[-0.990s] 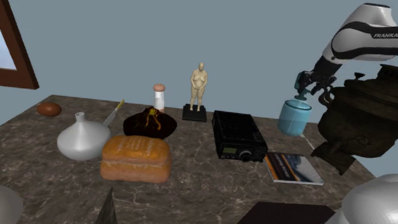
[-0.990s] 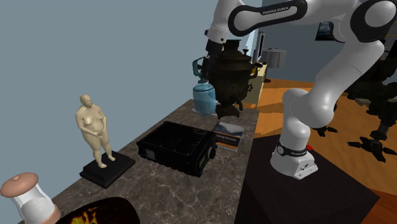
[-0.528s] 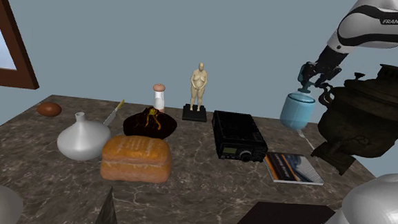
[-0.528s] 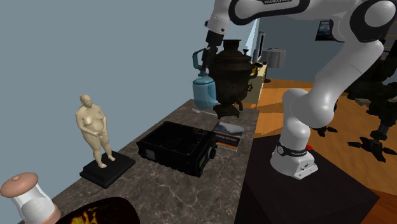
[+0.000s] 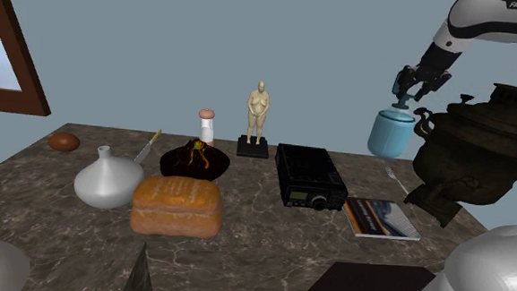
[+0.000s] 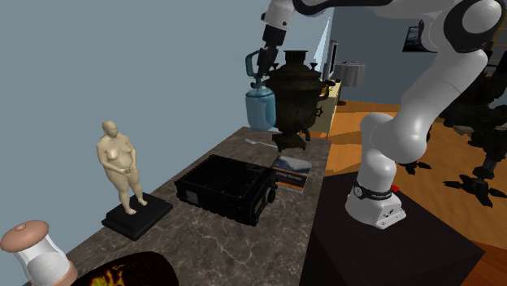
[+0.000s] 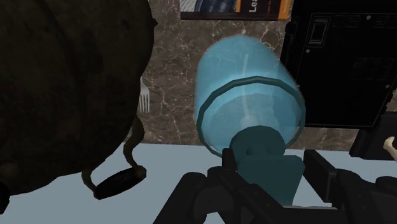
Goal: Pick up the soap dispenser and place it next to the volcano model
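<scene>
A: What is the gripper (image 5: 410, 84) doing?

B: It is clamped on the teal pump head of the soap dispenser (image 5: 391, 133). In the wrist view the pump sits between the two black fingers, and the pale blue bottle hangs below them.

A: Is the bottle on the table (image 5: 270, 248)?

B: No. In the second exterior view its base hangs clear above the marbled top, close beside the dark samovar (image 5: 467, 149). I judge the pick done, with the carry and the placing left.

A: And the goal?

B: The volcano model (image 5: 193, 159), a dark mound with orange streaks, stands well apart from the bottle. The black radio (image 5: 309, 176) and the figurine (image 5: 258, 113) lie between them, and a bread loaf (image 5: 177, 206) sits just in front of the volcano.

A: What is hard to make out?

B: The fingertips are black against dark parts, so the exact contact on the pump is unclear. The samovar hides much of the table in the wrist view. The second exterior view's lower edge cuts the volcano off.
</scene>
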`<state>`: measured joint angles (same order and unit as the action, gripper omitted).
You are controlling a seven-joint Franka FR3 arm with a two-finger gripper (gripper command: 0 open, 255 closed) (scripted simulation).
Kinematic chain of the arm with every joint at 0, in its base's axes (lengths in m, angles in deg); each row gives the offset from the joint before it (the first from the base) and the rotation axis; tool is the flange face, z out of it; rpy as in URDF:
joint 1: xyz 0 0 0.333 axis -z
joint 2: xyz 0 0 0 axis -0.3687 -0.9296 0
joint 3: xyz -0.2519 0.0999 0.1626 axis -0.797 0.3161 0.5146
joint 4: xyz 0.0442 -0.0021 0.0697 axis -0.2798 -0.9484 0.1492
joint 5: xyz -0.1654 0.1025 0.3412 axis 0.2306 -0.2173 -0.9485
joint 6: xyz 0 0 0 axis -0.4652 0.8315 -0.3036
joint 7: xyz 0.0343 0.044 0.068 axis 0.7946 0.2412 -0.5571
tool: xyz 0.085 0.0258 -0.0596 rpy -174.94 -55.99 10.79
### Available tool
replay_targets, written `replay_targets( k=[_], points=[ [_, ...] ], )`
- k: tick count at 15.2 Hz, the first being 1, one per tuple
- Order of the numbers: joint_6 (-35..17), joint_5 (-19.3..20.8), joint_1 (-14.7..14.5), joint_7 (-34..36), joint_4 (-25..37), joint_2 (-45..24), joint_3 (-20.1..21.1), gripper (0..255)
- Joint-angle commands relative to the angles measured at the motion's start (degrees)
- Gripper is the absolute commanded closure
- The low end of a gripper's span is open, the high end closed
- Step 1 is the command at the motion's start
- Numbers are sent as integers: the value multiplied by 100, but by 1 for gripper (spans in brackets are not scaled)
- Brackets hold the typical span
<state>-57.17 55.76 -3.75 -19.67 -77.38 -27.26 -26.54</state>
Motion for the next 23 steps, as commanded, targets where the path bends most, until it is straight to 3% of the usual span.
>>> replay_targets(
  k=[1, 23],
  points=[
    [159, -13, -6, -19, 179, -14, 10, 255],
    [1823, -240, -131, -229, 2669, -845, 10, 255]
  ],
)
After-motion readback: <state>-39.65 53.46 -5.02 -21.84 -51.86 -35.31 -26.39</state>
